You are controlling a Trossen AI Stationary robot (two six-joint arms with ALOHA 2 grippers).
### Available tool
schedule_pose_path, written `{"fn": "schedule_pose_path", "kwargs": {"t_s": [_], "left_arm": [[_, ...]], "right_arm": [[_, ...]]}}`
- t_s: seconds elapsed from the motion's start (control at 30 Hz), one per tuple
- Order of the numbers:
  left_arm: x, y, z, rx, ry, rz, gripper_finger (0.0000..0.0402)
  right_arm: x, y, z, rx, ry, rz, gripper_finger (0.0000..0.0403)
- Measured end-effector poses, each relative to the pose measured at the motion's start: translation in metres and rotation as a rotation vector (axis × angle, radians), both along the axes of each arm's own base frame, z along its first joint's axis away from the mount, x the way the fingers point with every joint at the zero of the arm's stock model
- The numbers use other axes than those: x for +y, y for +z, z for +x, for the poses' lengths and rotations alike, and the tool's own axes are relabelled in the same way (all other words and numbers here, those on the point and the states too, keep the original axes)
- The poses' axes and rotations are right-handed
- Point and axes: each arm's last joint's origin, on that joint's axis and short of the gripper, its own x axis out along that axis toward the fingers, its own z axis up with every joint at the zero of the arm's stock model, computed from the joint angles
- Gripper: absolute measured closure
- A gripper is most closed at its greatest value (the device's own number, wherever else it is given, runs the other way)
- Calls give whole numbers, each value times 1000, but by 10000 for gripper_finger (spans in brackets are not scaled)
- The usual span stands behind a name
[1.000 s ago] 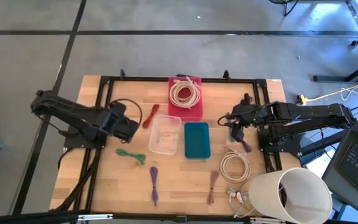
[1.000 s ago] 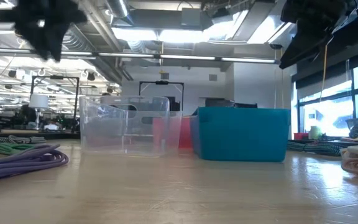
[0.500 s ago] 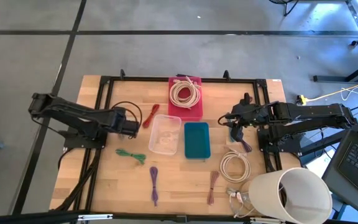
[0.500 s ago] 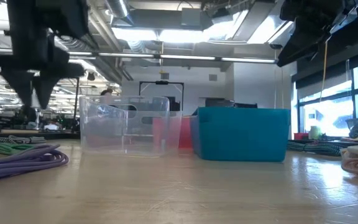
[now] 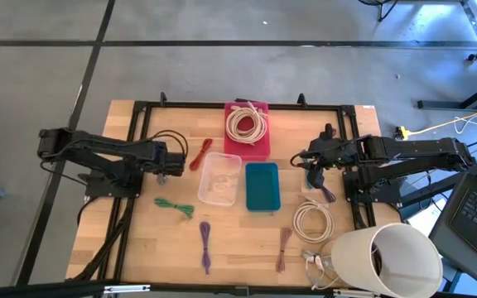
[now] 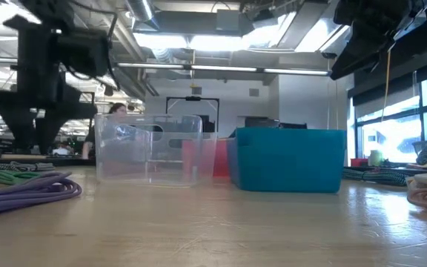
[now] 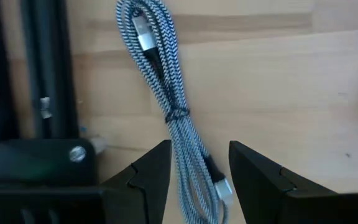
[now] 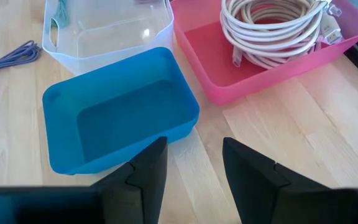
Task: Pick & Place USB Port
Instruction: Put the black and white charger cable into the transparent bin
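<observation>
Bright, even light is falling on the pale wooden worktop (image 5: 238,236) from above, casting only soft, short shadows. In the low view, long ceiling light panels (image 6: 221,41) are glaring white, and daylight is washing out the tall windows (image 6: 402,122) at the right. The near worktop surface is blurring there, and the dark left arm (image 6: 39,70) is smearing slightly. The clear plastic bin (image 6: 148,148) is catching faint reflections.
</observation>
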Motion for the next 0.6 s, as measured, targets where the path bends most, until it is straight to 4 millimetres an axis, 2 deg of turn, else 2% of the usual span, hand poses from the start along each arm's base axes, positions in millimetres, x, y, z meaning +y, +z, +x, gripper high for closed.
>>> {"fn": "schedule_pose_path", "kwargs": {"t_s": [0.23, 0.37, 0.43, 0.57, 0.6], "left_arm": [[9, -31, -16, -14, 39, -74, 247], [10, -36, -18, -19, 5, -66, 260], [10, -36, -17, -17, -36, -62, 285], [11, -34, -13, -18, -102, -62, 369], [11, -33, -13, -17, -109, -61, 379]], "right_arm": [[0, 0, 0, 1, 0, 0, 244], [0, 0, 0, 1, 0, 0, 244], [0, 0, 0, 1, 0, 0, 244], [0, 0, 0, 1, 0, 0, 244], [0, 0, 0, 0, 0, 0, 244]]}}
